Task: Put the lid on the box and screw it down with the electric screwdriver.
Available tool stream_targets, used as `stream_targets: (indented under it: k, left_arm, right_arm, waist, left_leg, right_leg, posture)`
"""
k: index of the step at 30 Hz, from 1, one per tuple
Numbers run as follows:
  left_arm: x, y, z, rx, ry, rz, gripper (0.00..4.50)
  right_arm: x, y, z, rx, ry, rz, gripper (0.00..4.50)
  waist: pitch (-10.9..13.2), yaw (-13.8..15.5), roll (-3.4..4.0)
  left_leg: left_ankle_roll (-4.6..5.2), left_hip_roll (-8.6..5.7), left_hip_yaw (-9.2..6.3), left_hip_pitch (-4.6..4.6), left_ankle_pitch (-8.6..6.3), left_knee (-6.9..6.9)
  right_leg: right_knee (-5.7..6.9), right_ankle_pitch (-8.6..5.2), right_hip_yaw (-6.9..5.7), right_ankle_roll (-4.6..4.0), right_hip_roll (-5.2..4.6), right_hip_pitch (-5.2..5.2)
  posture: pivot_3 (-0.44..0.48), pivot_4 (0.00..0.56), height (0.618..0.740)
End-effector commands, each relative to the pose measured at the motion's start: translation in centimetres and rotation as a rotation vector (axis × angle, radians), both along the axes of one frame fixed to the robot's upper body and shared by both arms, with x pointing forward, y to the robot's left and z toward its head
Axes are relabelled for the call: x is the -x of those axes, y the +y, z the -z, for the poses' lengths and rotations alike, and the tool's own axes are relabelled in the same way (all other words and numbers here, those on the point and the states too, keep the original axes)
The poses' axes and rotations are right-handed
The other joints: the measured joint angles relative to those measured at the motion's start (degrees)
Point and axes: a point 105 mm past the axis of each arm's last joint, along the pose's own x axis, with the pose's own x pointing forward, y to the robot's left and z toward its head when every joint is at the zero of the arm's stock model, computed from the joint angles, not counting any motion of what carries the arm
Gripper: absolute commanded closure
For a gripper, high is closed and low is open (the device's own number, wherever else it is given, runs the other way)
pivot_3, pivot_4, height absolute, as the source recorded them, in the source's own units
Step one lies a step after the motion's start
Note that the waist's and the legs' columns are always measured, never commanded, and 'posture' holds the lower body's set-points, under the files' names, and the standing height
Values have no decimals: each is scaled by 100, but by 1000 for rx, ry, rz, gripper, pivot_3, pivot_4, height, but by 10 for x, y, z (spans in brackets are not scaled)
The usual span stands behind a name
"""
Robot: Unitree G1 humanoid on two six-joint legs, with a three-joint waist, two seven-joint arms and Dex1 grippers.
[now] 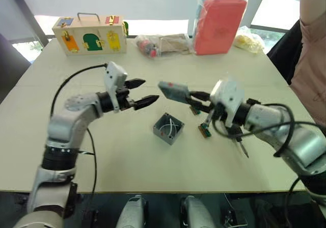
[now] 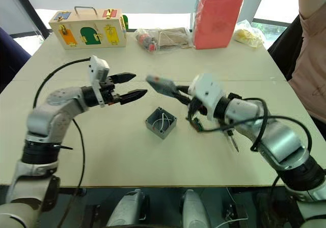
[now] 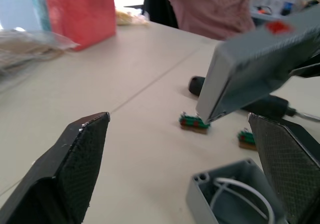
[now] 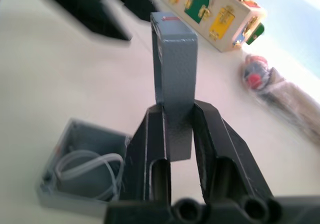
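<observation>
Lid (image 1: 173, 91) is gripped edgewise in the right end effector (image 1: 196, 100), held above and beyond the box (image 1: 168, 128); the left end effector (image 1: 143, 91) is spread empty.

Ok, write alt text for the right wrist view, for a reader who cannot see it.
The right end effector grips the grey lid on edge between its two black fingers, raised above a pale table. Beside it sits the open grey box with white wires coiled inside. Farther off are the left end effector and a wooden box with coloured doors.

electric screwdriver (image 1: 239, 140) — mostly behind right arm
</observation>
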Motion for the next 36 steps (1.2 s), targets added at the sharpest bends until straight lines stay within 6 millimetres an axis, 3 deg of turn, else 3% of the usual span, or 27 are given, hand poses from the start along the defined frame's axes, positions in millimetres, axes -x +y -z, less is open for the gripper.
stream_targets:
  k: [1, 8, 16, 36]
  left_arm:
    - [14, 9, -3, -69, 28, 135, 54]
    - [16, 21, 6, -167, 52, 209, 54]
    - [13, 28, 5, -210, 45, 239, 54]
    - [12, 29, 7, -232, 31, 239, 54]
  right_arm:
    - [8, 1, -1, 211, -372, -84, 4355]
    - [13, 2, 38, 386, -683, -93, 4355]
    - [12, 11, 71, 446, -767, -59, 4355]
    - [-3, 16, 83, 500, -806, -116, 4355]
  waist:
    - [1, -20, -1]
    - [3, -81, -4]
    - [4, -89, -4]
    - [4, -93, -5]
  left_leg:
    - [0, 0, 4, 0, 0, 0]
    - [-2, 1, 15, 0, 1, -1]
    - [-3, 1, 19, 0, 1, 0]
    - [-2, 1, 16, 0, 1, 2]
  right_leg:
    - [0, 0, 2, 0, -1, -1]
    - [1, 0, 8, -1, -7, -4]
    - [6, 0, 14, -1, -5, -8]
    - [14, 0, 15, -1, -5, -7]
  posture:
    - [0, 150, 730]
    - [0, 150, 730]
    - [0, 150, 730]
    - [0, 150, 730]
